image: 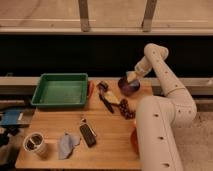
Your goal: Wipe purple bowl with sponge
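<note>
A wooden bench stands before a dark wall with a pale ledge above. At its far right edge sits the small round dark-purple bowl. The white robot arm arches over it, and its pincer is down at the bowl's rim with its fingers drawn together on a pale block that appears to be the blue-and-yellow sponge, pressed against the bowl's inner edge. By my reading the wiping is under way: the sponge is in hand and at the bowl, and what remains is to sweep it around the inside and then set it down. Elsewhere on the bench lie a green plastic tray, a black oblong remote-like object, a thin blue-grey cloth and a small metal cup.
</note>
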